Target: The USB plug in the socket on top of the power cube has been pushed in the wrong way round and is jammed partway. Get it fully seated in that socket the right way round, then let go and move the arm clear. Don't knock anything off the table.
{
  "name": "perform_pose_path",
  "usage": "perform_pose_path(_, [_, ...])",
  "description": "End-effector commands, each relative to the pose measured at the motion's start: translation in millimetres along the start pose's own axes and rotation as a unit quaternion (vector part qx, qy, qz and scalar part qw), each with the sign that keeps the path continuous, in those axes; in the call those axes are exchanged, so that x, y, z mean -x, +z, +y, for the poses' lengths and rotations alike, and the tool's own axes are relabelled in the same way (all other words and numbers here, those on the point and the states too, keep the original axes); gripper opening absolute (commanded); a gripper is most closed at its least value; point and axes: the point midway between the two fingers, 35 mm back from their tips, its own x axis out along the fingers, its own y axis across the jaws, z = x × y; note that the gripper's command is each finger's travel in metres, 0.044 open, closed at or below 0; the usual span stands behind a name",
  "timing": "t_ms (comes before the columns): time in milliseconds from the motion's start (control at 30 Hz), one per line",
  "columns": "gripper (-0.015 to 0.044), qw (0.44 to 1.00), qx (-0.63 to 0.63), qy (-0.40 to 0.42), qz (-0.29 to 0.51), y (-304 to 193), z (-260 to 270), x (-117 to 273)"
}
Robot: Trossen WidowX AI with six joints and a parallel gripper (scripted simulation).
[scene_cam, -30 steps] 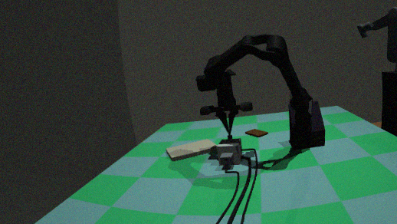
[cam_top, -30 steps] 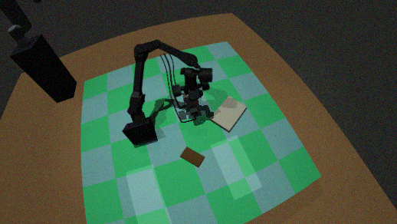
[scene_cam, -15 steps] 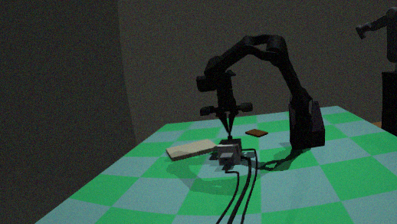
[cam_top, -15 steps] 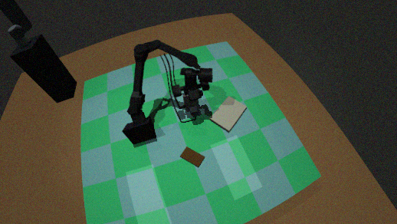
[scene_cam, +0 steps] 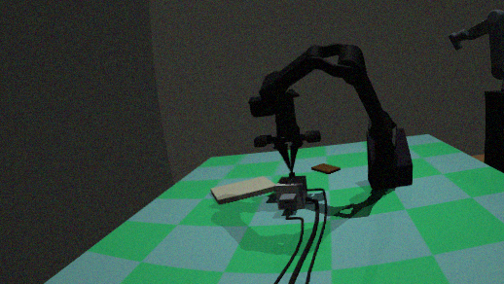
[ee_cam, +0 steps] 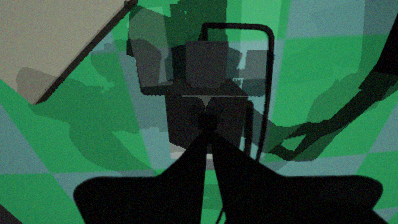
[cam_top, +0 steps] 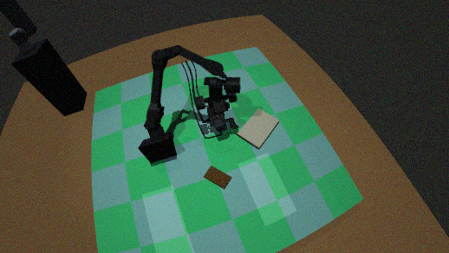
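My gripper [scene_cam: 292, 171] [ee_cam: 208, 138] points down with its fingertips together, shut on the small dark USB plug [ee_cam: 207, 120] at the top of the power cube. The dark power cube [scene_cam: 300, 184] [ee_cam: 181, 120] stands on the checkered mat under the fingers. In the exterior view the plug is at the cube's top face, upright. How deep it sits, which way round it is, and the socket opening are hidden by the fingers and the dark. In the top view the arm covers most of the cube.
A grey block-shaped plug [scene_cam: 288, 200] [ee_cam: 206, 62] sticks out of the cube's side. Black cables [scene_cam: 325, 209] [ee_cam: 270, 75] run from the cube. A cream slab [cam_top: 259, 128] [scene_cam: 243, 189] [ee_cam: 55, 35] lies close beside it. A brown block [cam_top: 217, 177] [scene_cam: 325, 168] lies farther off.
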Motion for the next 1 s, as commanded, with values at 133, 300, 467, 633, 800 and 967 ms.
perform_pose_path(133, [0.0000,1.000,-0.001,0.001,0.001,-0.2,0.3,-1.4])
perform_pose_path(300, [0.0000,1.000,-0.001,0.001,0.001,-0.1,0.3,-2.0])
perform_pose_path(467, [0.0000,1.000,-0.001,0.001,0.002,-0.1,0.3,-2.6])
perform_pose_path(633, [0.0000,1.000,-0.001,0.001,0.002,0.0,0.3,-3.2])
perform_pose_path(800, [0.0000,1.000,-0.001,0.001,0.002,0.0,0.3,-3.8])
perform_pose_path(967, [0.0000,1.000,-0.001,0.001,0.002,0.1,0.3,-4.4])
